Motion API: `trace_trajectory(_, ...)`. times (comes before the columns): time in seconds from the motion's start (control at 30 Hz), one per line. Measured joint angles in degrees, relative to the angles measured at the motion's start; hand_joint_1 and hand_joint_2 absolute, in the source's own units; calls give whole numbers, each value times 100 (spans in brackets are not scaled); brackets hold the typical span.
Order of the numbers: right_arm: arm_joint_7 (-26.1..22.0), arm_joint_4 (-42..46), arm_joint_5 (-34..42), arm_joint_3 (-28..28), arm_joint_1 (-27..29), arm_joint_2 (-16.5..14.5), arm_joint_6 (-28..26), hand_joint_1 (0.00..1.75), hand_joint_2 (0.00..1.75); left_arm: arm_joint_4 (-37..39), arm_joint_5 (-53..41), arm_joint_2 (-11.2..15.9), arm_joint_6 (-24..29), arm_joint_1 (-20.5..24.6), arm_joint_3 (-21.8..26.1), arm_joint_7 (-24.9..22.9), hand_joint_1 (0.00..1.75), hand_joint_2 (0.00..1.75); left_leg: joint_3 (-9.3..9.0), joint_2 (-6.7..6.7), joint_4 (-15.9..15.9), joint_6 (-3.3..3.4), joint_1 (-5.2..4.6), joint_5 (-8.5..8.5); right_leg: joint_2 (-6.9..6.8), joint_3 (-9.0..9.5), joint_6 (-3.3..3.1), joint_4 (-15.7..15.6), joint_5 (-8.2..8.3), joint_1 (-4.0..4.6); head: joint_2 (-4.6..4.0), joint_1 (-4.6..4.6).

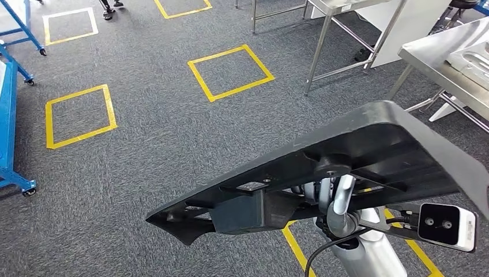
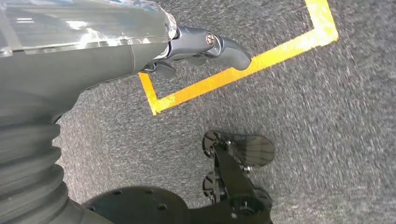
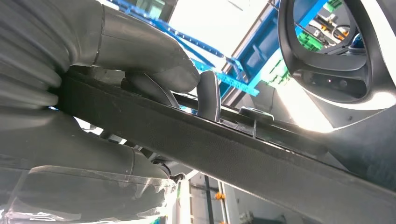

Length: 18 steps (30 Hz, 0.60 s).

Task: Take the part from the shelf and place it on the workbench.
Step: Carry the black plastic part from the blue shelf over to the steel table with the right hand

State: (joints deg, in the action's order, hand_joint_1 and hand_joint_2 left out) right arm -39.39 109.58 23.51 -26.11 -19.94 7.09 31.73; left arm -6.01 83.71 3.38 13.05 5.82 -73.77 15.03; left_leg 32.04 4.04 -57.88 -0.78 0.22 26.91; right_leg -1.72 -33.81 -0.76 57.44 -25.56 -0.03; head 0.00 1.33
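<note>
A long black plastic part (image 1: 369,144) with ribs on its underside hangs over the grey carpet, crossing the lower right of the head view. My right hand (image 1: 337,199) grips it from beneath, on the end of a silver forearm. In the right wrist view the thick grey thumb (image 3: 140,51) lies on one face of the part (image 3: 233,154) and grey fingers clamp the other face. The steel workbench (image 1: 450,63) stands at the far right with a grey moulded piece on it. My left hand (image 2: 196,46) hangs over the floor and holds nothing.
Yellow tape squares (image 1: 230,72) mark the carpet ahead and to the left. A blue wheeled frame (image 1: 8,115) stands along the left edge. A second steel table (image 1: 334,34) and a white panel (image 1: 415,23) stand at the back right.
</note>
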Motion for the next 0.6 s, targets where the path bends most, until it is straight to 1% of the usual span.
trace_trajectory(0.03,0,1,-11,2,1,-8,7,175,175,0,0,-1,-2,5,0,6,0,175,55,-84,-147,-26,7,104,45,11,-35,-24,17,-18,0,0)
trace_trajectory(0.07,0,1,-27,6,11,-17,26,175,175,0,0,-1,-7,4,0,11,0,175,174,-195,-424,-49,19,268,90,23,-64,-41,30,-33,0,0)
trace_trajectory(0.1,0,1,-44,14,30,-25,62,175,175,0,0,-1,-10,-3,0,16,0,175,342,-292,-800,-65,26,462,139,23,-82,-43,33,-28,0,0)
trace_trajectory(0.13,0,-2,-68,32,69,-31,127,175,175,0,0,-1,-13,-14,0,17,0,175,534,-334,-1208,-78,30,633,194,21,-90,-41,34,-21,0,0)
trace_trajectory(0.17,0,-9,-96,64,121,-36,220,175,175,0,0,-2,-14,-27,0,17,0,175,688,-350,-1517,-89,34,724,255,21,-93,-37,34,-17,0,0)
trace_trajectory(0.2,0,-21,-120,107,176,-40,323,175,175,0,0,-2,-10,-38,0,18,0,175,751,-355,-1623,-95,37,698,317,23,-92,-30,33,-15,0,0)
trace_trajectory(0.23,0,-37,-139,157,226,-49,423,175,175,0,0,-2,-6,-45,0,19,0,175,704,-360,-1496,-95,42,561,380,26,-87,-22,30,-17,0,0)
trace_trajectory(0.27,0,-55,-149,209,262,-63,503,175,175,0,0,-2,-3,-47,0,21,0,175,547,-391,-1143,-91,52,342,441,29,-77,-7,23,-21,0,0)
trace_trajectory(0.3,0,-72,-154,255,284,-76,554,175,175,0,0,-2,0,-48,0,24,0,175,355,-482,-724,-81,65,154,500,27,-59,13,13,-22,0,0)
trace_trajectory(0.33,0,-88,-155,298,295,-87,580,175,175,0,0,-2,-1,-48,0,20,0,175,184,-573,-362,-67,76,26,559,15,-33,40,3,-20,0,0)
trace_trajectory(0.37,0,-103,-146,335,302,-93,583,175,175,0,0,-3,-1,-50,0,5,0,175,73,-652,-123,-49,80,-36,611,-4,0,61,0,-20,0,0)
trace_trajectory(0.4,0,-117,-123,369,307,-92,568,175,175,0,0,-3,2,-52,0,-19,0,175,32,-695,-32,-23,73,-31,658,-25,36,71,6,-24,0,0)
trace_trajectory(0.43,0,-130,-90,401,309,-87,536,175,175,0,0,-3,7,-53,-1,-49,0,175,26,-666,-14,8,63,-33,706,-43,75,68,19,-30,0,0)
trace_trajectory(0.47,0,-138,-55,425,309,-81,499,175,175,0,0,-5,11,-52,-2,-74,0,175,24,-618,1,49,67,-52,714,-53,108,67,23,-37,0,0)
trace_trajectory(0.5,0,-144,-27,444,302,-74,467,175,175,0,0,-7,15,-50,-3,-91,0,175,16,-568,24,95,71,-72,649,-73,135,106,-8,-35,0,-1)
trace_trajectory(0.53,0,-150,-11,452,287,-70,443,175,175,0,0,-7,17,-50,-5,-100,0,175,9,-516,50,137,80,-90,542,-137,157,240,-101,-30,0,-1)
trace_trajectory(0.57,0,-157,-5,455,274,-67,429,175,175,0,0,-7,17,-53,-7,-104,0,175,6,-464,70,169,84,-103,409,-256,171,496,-256,-28,0,-1)
trace_trajectory(0.6,0,-166,-2,456,264,-66,423,175,175,0,0,-3,17,-61,-9,-105,0,175,9,-414,75,185,73,-104,294,-425,185,850,-444,-30,0,-1)
